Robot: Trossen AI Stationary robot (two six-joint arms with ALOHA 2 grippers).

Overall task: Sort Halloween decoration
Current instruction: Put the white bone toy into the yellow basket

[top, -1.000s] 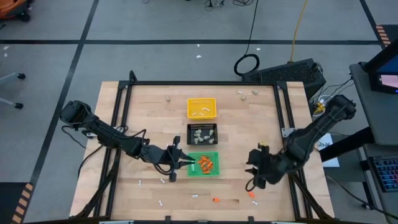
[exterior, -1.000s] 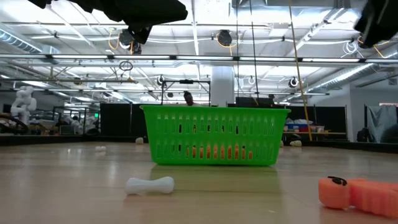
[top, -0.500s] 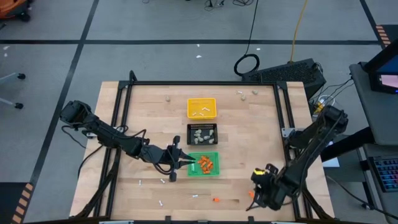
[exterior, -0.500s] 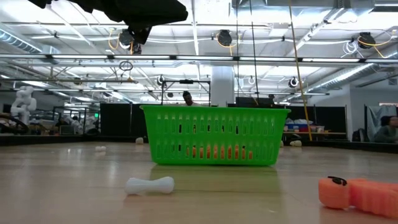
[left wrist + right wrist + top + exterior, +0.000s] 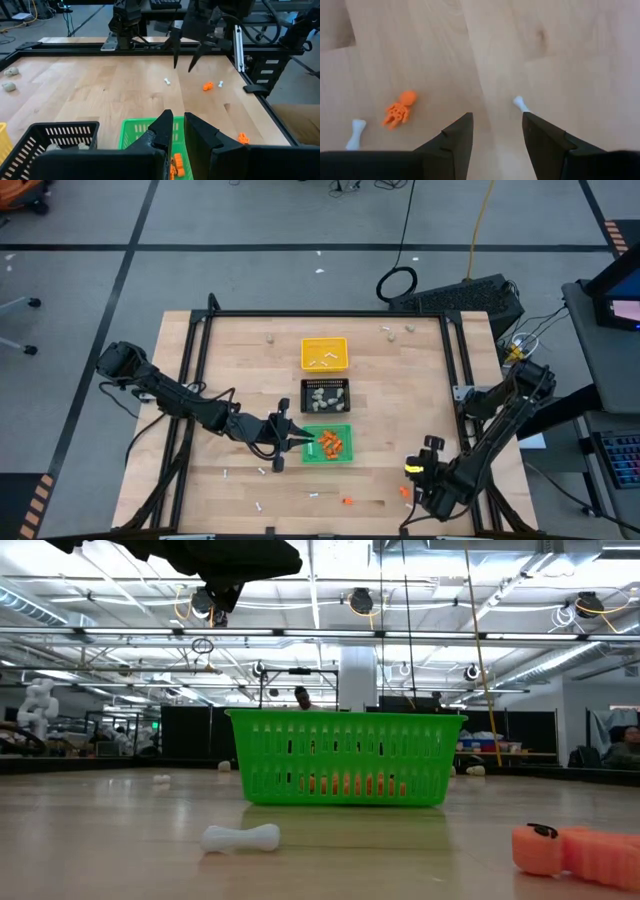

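- The Halloween decoration is split between trays and loose pieces: orange bits (image 5: 331, 444) lie in the green tray (image 5: 327, 459), beige-grey lumps (image 5: 327, 393) in the black tray (image 5: 325, 408), and thin white sticks (image 5: 324, 362) in the yellow tray (image 5: 324, 340).
- The three trays stand in a line down the middle of the tabletop (image 5: 400, 400), yellow farthest back, black in the middle, green nearest the front.
- Loose pieces remain on the wood: an orange skeleton (image 5: 398, 111) and a white bone (image 5: 521, 104) near the front right, another orange bit (image 5: 347, 501) at the front edge, small white sticks toward the front left, and a few beige lumps (image 5: 409, 329) near the back edge.
- In the low view a white bone (image 5: 240, 837) lies in front of the green tray, and an orange piece (image 5: 575, 851) sits at the right.
- The right gripper (image 5: 494, 132) hangs over the front right corner of the tabletop, its jaws spread apart and holding nothing; the white bone lies just beyond one finger and the orange skeleton off to the side.
- The left gripper (image 5: 178, 125) sits at the green tray's left edge, above its rim, with the jaws drawn nearly together; whether they pinch anything cannot be told.
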